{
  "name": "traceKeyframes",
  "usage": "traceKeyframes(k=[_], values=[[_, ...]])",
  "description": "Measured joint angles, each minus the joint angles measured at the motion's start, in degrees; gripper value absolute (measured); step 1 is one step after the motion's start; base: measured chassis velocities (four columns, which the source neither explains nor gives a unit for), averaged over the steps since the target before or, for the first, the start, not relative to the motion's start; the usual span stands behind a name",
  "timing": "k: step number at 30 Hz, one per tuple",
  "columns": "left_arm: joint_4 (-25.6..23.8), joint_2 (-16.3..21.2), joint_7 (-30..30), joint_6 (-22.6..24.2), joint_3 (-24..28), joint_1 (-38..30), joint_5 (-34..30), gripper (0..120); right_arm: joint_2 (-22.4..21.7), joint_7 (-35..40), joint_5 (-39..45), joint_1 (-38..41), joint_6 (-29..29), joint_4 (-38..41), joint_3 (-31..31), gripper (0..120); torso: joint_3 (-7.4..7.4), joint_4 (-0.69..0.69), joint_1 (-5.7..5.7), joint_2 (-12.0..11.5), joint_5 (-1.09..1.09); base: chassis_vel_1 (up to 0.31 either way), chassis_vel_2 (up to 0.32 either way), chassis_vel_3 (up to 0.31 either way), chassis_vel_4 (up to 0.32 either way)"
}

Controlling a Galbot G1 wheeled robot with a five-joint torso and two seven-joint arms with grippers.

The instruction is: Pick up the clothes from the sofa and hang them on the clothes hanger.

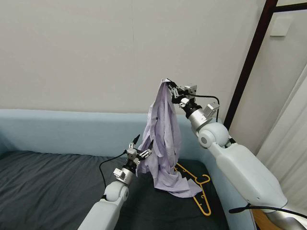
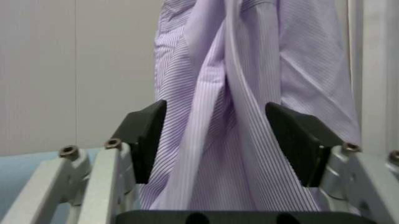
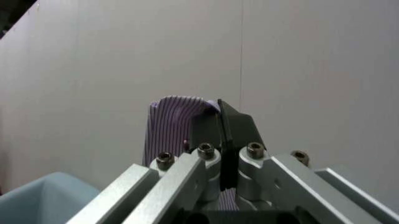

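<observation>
1. The fingers [image 3: 234, 127] of the right gripper [image 1: 173, 92] are pressed together on the top fold of the purple striped shirt [image 1: 163, 129].
2. The right gripper holds that fold up high against the pale wall [image 1: 86, 52], so the shirt hangs in a long drape.
3. The black pads [image 2: 147, 136] of the left gripper [image 1: 142, 147] stand spread wide, with the cloth hanging between them and no squeeze visible.
4. The shirt's hem trails onto the dark seat of the blue sofa [image 1: 57, 130].
5. The hem lies across a yellow hanger [image 1: 202, 196] lying flat there.
</observation>
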Motion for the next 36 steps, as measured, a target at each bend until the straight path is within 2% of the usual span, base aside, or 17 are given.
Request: traceKeyframes(k=[3,5,8,10,13,16,18,26,29,30,35,36], values=[[0.07,-0.39,0.2,-0.59,0.01,0.04,1.04,49,-0.13,0.0,-0.1,-0.47,0.0,0.14,-0.01,0,0.0,0.0,0.0,0.0,0.01,0.0,0.0,0.0,0.0],[0.07,-0.5,0.23,-0.78,0.01,0.07,1.44,46,-0.18,-0.01,-0.11,-0.59,0.0,0.21,-0.01,0,0.0,0.0,0.0,0.0,0.0,0.0,0.0,0.0,0.0],[-0.01,-0.69,0.3,-1.33,-0.19,0.26,2.78,31,-0.38,-0.01,-0.16,-0.94,0.0,0.48,0.02,0,0.0,0.0,0.0,0.0,0.0,0.0,0.0,0.0,0.0],[-0.07,-0.7,0.3,-1.37,-0.22,0.3,2.9,27,-0.41,-0.02,-0.18,-0.98,0.0,0.51,0.02,0,0.0,0.0,0.0,0.0,0.01,0.0,0.0,0.0,0.0],[-0.06,-0.75,0.28,-1.4,-0.43,0.27,3.13,12,-0.44,-0.07,-0.27,-1.09,0.01,0.51,0.02,0,0.0,0.0,0.0,0.0,0.0,0.0,0.0,0.0,0.0],[0.0,-0.78,0.23,-1.41,-0.56,0.22,3.13,7,-0.44,-0.1,-0.31,-1.13,0.02,0.51,0.02,0,0.0,0.0,0.0,0.0,0.01,0.0,0.0,0.0,0.0],[0.0,-0.8,0.16,-1.44,-0.74,0.2,3.13,0,-0.41,-0.16,-0.4,-1.13,0.05,0.4,0.02,0,0.0,0.0,0.0,0.0,0.0,0.0,0.0,0.0,0.0],[-3.39,1.32,0.26,-1.42,-1.83,0.82,0.41,0,-0.34,0.65,-1.24,-0.9,0.11,-0.59,0.32,0,0.0,0.0,0.0,0.0,-0.01,0.0,0.0,0.0,0.0],[-9.34,6.31,2.15,0.23,-1.89,0.52,-5.56,0,-1.03,2.87,-3.02,-0.59,-1.2,-1.81,1.35,0,0.0,0.01,0.0,0.0,-0.01,0.0,0.0,0.0,0.0],[-9.34,6.31,2.15,0.23,-1.89,0.52,-5.56,0,-1.03,2.87,-3.02,-0.59,-1.2,-1.81,1.35,0,0.0,0.01,0.0,0.0,-0.01,0.0,0.0,0.0,0.0],[-16.44,15.38,6.12,3.44,1.71,-3.57,-17.35,0,-1.72,4.29,-3.17,-1.09,-2.0,-1.42,3.03,0,0.0,0.0,0.0,0.0,0.0,0.0,0.0,0.0,0.0],[-16.44,15.38,6.12,3.44,1.71,-3.57,-17.35,0,-1.72,4.29,-3.17,-1.09,-2.0,-1.42,3.03,0,0.0,0.0,0.0,0.0,0.0,0.0,0.0,0.0,0.0]])
